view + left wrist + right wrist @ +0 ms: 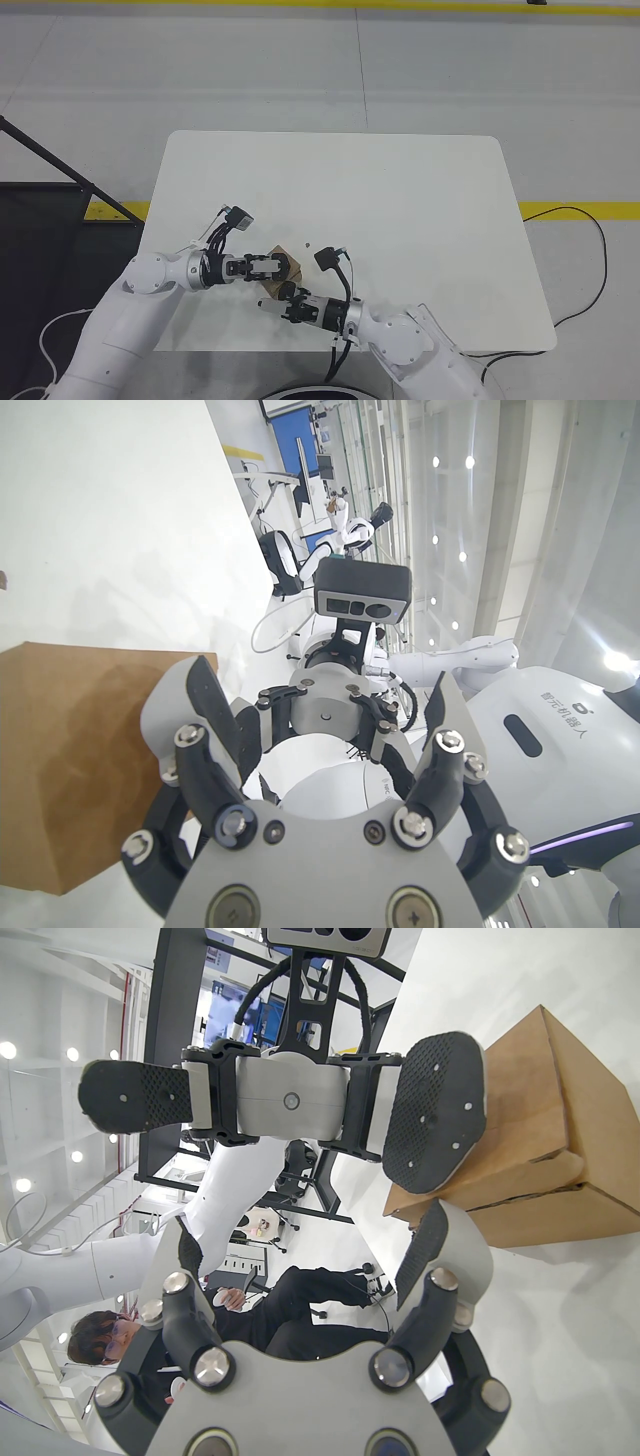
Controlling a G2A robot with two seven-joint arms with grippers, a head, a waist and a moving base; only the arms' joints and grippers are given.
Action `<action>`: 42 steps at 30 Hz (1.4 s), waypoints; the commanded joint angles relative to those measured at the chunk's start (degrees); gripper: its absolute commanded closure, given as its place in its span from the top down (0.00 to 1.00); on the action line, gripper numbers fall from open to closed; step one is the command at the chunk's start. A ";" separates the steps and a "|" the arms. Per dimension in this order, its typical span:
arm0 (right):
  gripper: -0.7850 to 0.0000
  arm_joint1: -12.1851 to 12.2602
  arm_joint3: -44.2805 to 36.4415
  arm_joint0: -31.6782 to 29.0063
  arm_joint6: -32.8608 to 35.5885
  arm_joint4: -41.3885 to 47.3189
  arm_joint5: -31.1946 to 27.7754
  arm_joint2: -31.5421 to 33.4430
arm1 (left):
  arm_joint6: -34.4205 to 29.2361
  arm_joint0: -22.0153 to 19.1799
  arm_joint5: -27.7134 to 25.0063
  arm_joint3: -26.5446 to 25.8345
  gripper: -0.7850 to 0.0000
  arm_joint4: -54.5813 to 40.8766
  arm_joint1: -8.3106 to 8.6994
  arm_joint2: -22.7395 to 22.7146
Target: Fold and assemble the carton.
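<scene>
left gripper [325,720]: spread wide, nothing held, one finger just beside the brown carton [75,750]. right gripper [310,1248]: also wide apart, empty, facing it above the white table [400,200].

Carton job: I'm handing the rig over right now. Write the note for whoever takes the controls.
Left gripper: open and empty. One finger is right beside the carton; I cannot tell if it touches.
Right gripper: open and empty, facing the left one, close to the carton.
Carton: on the table near the robot's edge, next to both grippers.
Done: it stands as a box, and the flaps on one face are folded in, with an uneven seam.
Left: the other faces are hidden, so check them. The seam probably needs pressing flat.
</scene>
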 commanded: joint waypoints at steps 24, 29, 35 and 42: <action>1.00 -0.43 1.33 1.07 -0.69 0.13 -0.61 -1.17 | 0.08 -0.46 -0.05 0.28 1.00 -0.99 0.09 0.37; 1.00 -0.48 1.40 1.10 -0.88 0.11 -0.76 -1.23 | 0.42 -0.38 -0.40 0.28 1.00 -1.30 0.20 -0.18; 1.00 -0.47 1.31 1.02 -0.90 0.11 -0.79 -1.15 | 0.31 0.24 -0.56 0.75 1.00 -1.88 0.51 -1.58; 1.00 -0.49 1.02 0.97 -1.08 0.07 -0.84 -1.07 | 0.32 0.47 -0.59 1.55 1.00 -1.62 0.59 -1.56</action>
